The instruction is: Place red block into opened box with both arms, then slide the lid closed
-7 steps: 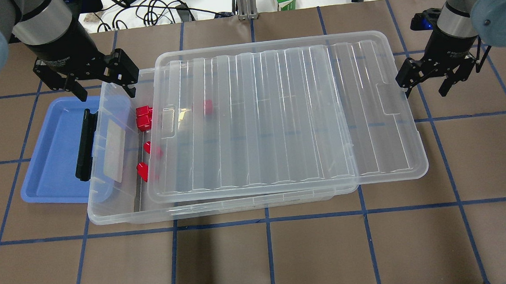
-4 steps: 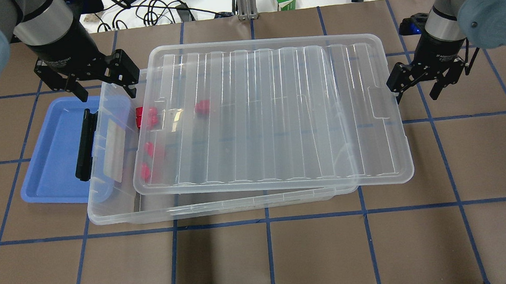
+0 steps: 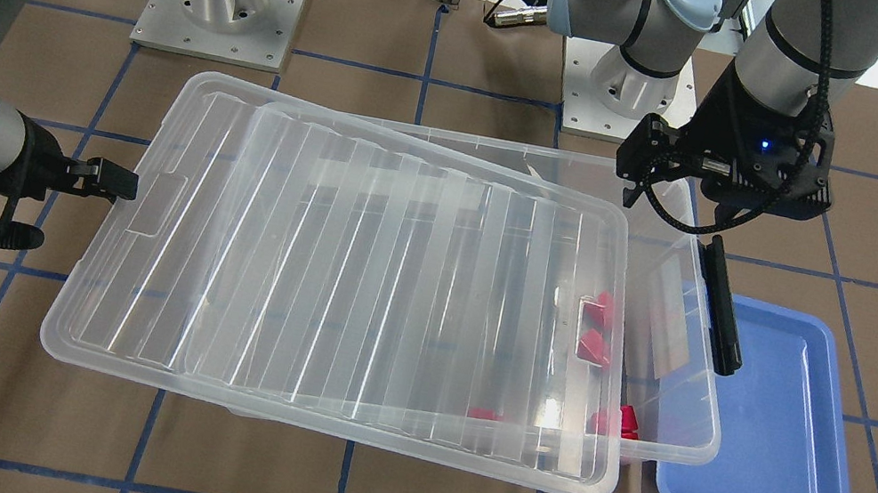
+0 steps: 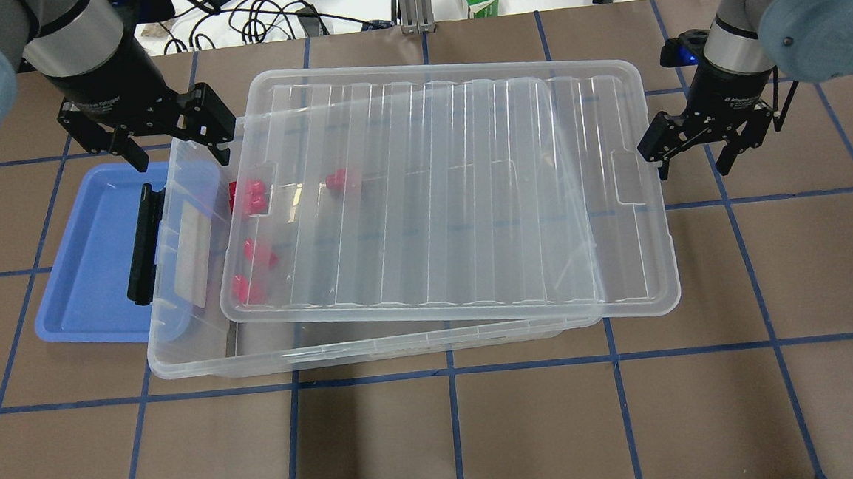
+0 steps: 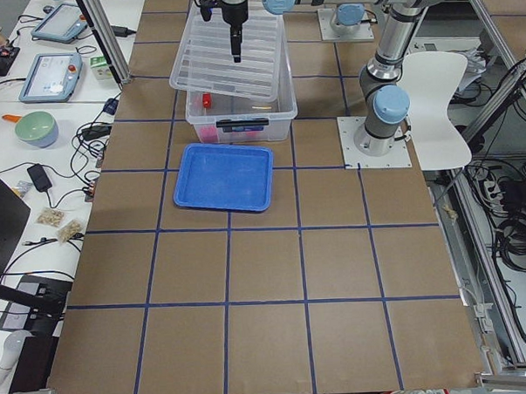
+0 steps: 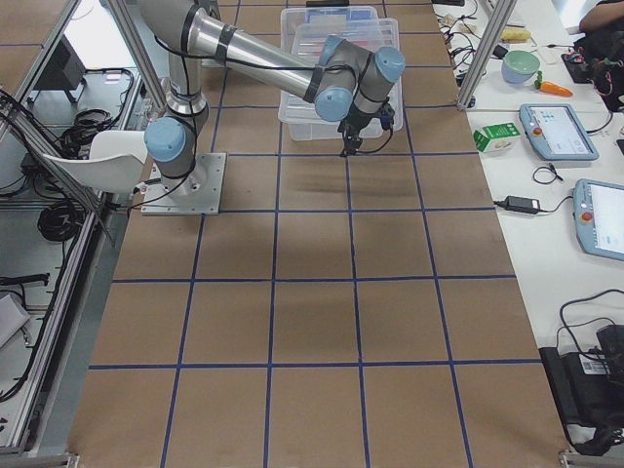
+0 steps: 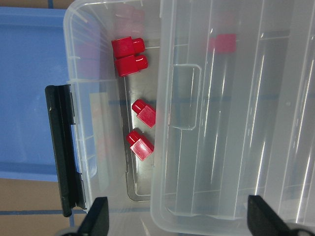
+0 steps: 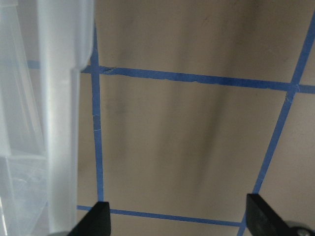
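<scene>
Black right pincer (image 4: 693, 167) wide open, one fingertip against lid (image 4: 438, 194) edge

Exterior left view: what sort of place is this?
Probably a robotics lab: the left arm bolted to a tape-gridded table, with control tablets and loose cables on benches alongside.

Lid (image 4: 438, 194): askew on box (image 4: 189, 361), overhanging its right end. Blocks (image 7: 129, 46): in box, left end, one under lid. Tray (image 4: 87, 253): just left of box. My left gripper (image 4: 178, 152): above box's far left corner. My right gripper (image 4: 694, 164): beside lid's right end.
</scene>
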Controlling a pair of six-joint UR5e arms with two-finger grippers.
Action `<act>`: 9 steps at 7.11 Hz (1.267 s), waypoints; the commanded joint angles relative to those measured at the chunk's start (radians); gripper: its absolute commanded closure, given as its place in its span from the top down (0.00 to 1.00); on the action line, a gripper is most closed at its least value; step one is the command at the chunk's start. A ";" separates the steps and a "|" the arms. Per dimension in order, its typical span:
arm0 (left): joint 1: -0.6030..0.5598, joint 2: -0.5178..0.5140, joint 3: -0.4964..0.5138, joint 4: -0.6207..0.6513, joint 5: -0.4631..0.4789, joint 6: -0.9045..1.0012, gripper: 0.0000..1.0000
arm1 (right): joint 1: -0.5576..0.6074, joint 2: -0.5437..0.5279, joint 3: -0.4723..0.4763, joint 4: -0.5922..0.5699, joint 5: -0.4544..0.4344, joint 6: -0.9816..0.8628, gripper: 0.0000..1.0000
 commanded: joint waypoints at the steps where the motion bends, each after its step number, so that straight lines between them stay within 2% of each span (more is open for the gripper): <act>1: 0.000 -0.001 0.000 0.000 0.000 -0.002 1.00 | 0.008 0.001 0.000 0.022 0.002 0.000 1.00; 9: 0.000 -0.004 0.000 0.002 0.000 -0.002 1.00 | 0.039 -0.004 0.000 0.034 0.000 0.003 1.00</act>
